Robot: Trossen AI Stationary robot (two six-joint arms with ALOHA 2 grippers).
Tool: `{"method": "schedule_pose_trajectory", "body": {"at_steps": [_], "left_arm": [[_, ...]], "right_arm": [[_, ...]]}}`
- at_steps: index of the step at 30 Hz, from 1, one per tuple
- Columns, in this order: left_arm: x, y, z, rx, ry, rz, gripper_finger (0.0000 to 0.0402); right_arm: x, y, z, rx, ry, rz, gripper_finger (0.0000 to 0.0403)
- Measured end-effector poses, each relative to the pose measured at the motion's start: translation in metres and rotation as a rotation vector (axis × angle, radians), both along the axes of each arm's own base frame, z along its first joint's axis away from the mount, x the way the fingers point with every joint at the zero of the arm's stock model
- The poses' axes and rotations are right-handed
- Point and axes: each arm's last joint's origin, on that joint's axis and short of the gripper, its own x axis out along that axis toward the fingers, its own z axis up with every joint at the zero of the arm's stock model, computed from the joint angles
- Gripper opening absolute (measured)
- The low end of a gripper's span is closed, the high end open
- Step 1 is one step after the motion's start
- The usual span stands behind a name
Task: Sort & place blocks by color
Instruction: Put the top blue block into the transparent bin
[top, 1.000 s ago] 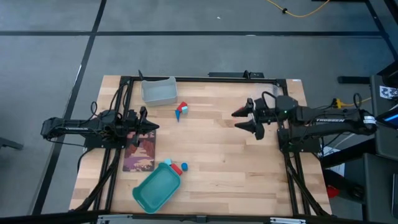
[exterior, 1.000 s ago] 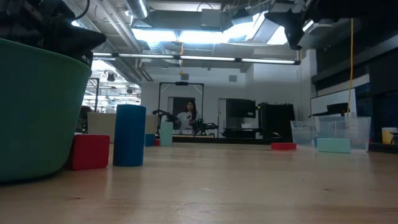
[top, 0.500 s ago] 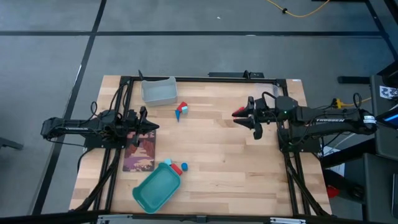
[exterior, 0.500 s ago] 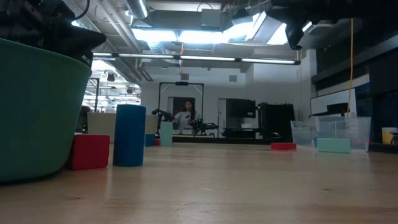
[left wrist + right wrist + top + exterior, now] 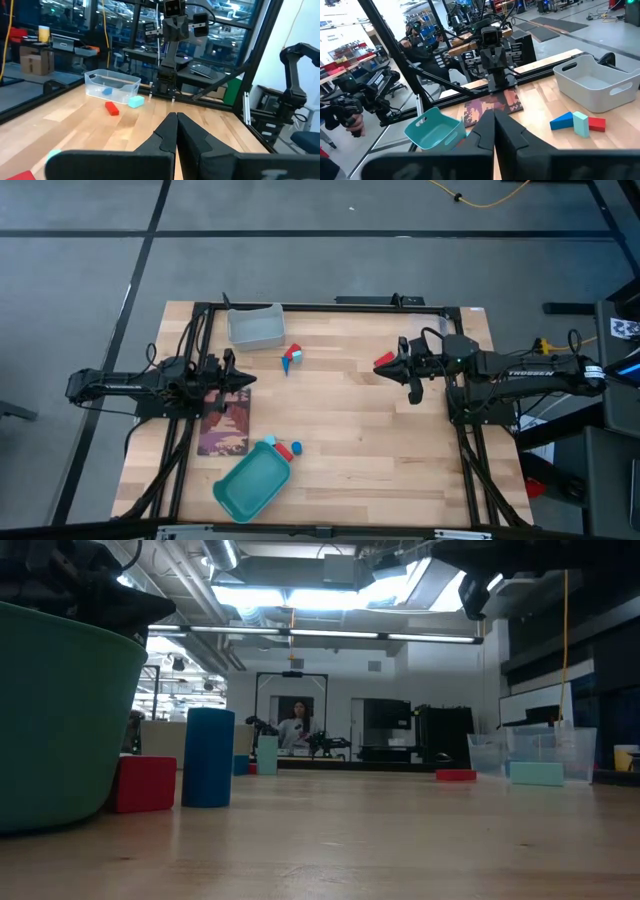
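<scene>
Three blocks, red [image 5: 296, 351], dark blue [image 5: 288, 364] and light cyan [image 5: 297, 358], lie together on the table's far middle, beside the grey bin [image 5: 256, 326]. Three more, cyan [image 5: 268, 440], red [image 5: 284, 450] and blue [image 5: 297, 447], stand by the far rim of the teal tray [image 5: 250, 485]. My left gripper [image 5: 246, 383] hovers shut at the table's left, pointing right, with nothing between its fingers [image 5: 167, 131]. My right gripper [image 5: 381, 366] hovers shut at the right, pointing left toward the far blocks [image 5: 580, 123], also holding nothing.
A patterned mat [image 5: 225, 425] lies flat under and in front of my left gripper. A black frame [image 5: 340, 305] runs along the table's edges. Bare wood [image 5: 360, 430] spreads between the two block groups and a red block near my right gripper. A person shows in the room beyond the table [image 5: 296, 725].
My right gripper has shut on nothing, its fingers coming together from a wide gap while the arm stayed in place. The blocks, tray and bin have kept still.
</scene>
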Motion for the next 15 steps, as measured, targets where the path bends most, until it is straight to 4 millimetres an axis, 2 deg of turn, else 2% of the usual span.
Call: {"method": "schedule_pose_trajectory", "body": {"at_steps": [8, 15], "left_arm": [[0.0, 0.0, 0.0, 0.0, 0.001, 0.004, 0.0], [0.0, 0.0, 0.0, -0.001, 0.001, 0.006, 0.0]], "right_arm": [[0.0, 0.001, -0.001, 0.002, 0.009, 0.026, 0.0001], [-0.003, 0.004, -0.019, -0.057, 0.187, 0.054, 0.0001]]}}
